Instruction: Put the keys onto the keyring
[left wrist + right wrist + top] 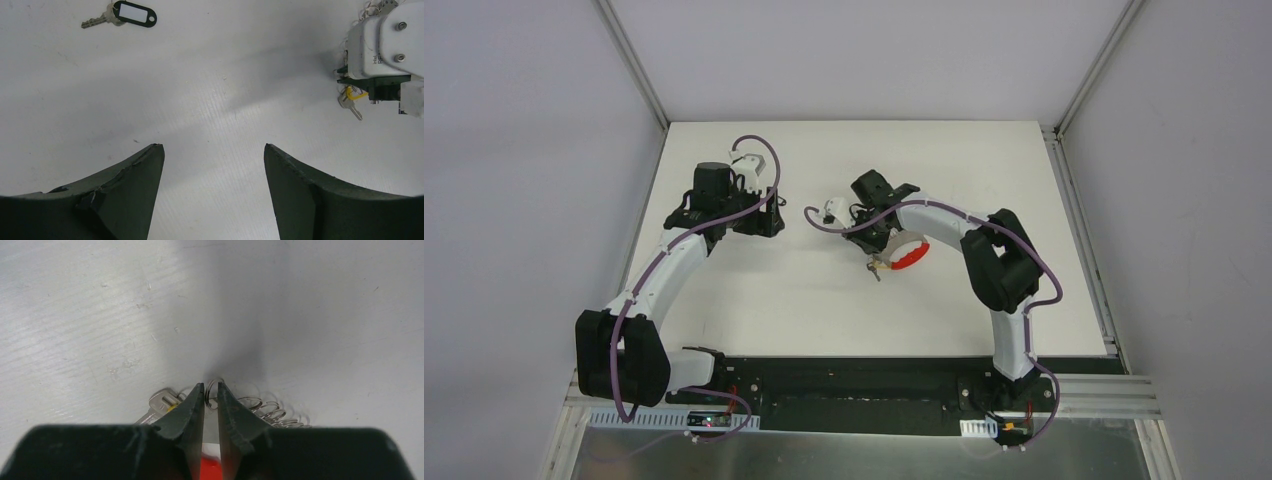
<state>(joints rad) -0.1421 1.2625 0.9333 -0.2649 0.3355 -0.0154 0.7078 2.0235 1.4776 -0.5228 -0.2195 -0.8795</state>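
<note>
My top cam sits high at the near edge, looking down on the whole table [804, 300]. Left wrist cam looks down at it, with the right gripper at the right edge. Right wrist cam is nose-down, close on the keyring [260, 407]; all three catch it.

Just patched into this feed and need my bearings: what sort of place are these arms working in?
Most likely a lab robot test cell, not a home or workshop: a plain white table, grey panel walls on aluminium framing, and the left arm and right arm bolted to a black rail.
</note>
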